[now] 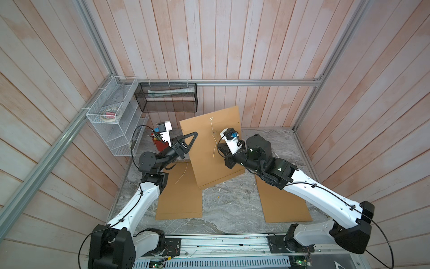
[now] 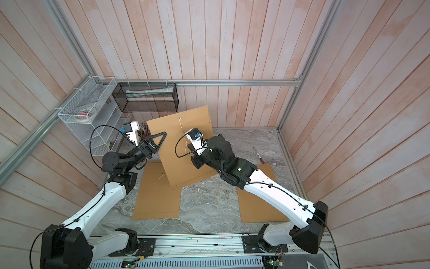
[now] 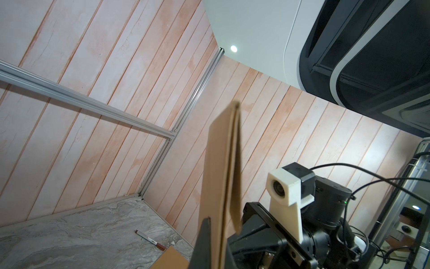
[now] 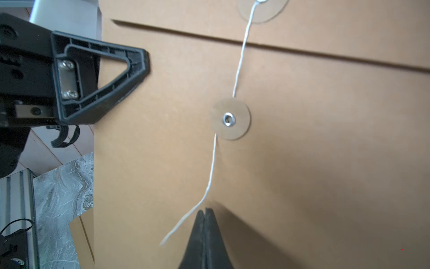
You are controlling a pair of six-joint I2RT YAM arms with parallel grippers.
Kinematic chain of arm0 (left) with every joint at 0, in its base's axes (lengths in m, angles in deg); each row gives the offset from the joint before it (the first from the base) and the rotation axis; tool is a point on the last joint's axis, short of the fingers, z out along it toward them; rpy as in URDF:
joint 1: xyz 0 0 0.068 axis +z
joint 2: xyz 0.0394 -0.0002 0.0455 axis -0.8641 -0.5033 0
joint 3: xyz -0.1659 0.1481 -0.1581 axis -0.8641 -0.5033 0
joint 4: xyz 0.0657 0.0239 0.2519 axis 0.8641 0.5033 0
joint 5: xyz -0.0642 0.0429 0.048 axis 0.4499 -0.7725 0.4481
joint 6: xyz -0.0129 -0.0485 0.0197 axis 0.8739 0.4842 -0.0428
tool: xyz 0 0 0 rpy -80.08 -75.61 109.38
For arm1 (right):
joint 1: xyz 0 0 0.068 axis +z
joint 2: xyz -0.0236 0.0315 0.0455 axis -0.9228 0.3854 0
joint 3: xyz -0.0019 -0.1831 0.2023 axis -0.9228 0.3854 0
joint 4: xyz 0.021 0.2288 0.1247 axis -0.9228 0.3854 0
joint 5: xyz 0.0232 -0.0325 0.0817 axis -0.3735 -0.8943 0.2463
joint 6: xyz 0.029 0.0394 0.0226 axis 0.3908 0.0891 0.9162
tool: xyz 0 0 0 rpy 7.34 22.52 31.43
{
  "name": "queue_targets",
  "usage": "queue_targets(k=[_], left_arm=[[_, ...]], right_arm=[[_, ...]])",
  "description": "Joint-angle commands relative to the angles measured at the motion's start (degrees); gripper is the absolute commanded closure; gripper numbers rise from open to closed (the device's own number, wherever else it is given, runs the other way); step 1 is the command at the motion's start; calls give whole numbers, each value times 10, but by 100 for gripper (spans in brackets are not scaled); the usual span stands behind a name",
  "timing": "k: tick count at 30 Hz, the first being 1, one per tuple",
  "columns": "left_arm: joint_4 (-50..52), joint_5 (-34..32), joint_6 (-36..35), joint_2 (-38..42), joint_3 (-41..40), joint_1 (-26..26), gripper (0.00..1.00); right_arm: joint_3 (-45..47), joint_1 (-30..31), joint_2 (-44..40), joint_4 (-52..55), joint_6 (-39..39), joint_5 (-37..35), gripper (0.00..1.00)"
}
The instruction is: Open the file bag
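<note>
The file bag (image 1: 209, 153) is a brown envelope standing tilted above the table, also seen in a top view (image 2: 183, 163). My left gripper (image 1: 195, 136) is shut on its left edge; in the left wrist view the bag's edge (image 3: 221, 186) runs between the fingers of that gripper (image 3: 218, 233). A white string (image 4: 240, 53) hangs loose from the flap, past the round eyelet disc (image 4: 230, 119). My right gripper (image 4: 204, 210) is shut with nothing in it. Its tips are at the bag's face, just beside the string's free end. The flap (image 4: 302, 23) lies flat.
Two more brown file bags lie flat on the marble table, one at the left (image 1: 179, 195) and one at the right (image 1: 283, 205). A marker pen (image 2: 257, 154) lies at the back right. A white wire rack (image 1: 111, 116), a black mesh basket (image 1: 168, 96) and a red pen holder (image 1: 160, 144) stand at the back left.
</note>
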Motion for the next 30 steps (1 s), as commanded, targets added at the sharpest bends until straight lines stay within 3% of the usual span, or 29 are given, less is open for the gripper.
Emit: queue_targets(k=[1,13,20,24,30], left_arm=[[-23,-7,6,5,-3,4,100],[-25,-3,6,5,-5,5,100],[-56,8,10,0,-7,5,100],[-71,32,8,-7,7,5,100],[-133,78,42,-17,10,5,100]], right_arm=[[8,-9,-20,8,11,3,100],[12,-22,-23,1,21,26,100],[33,-23,-15,-36,63,92,74],[56,-23,-12,-65,78,110,68],[56,-27,5,-98,77,111,66]])
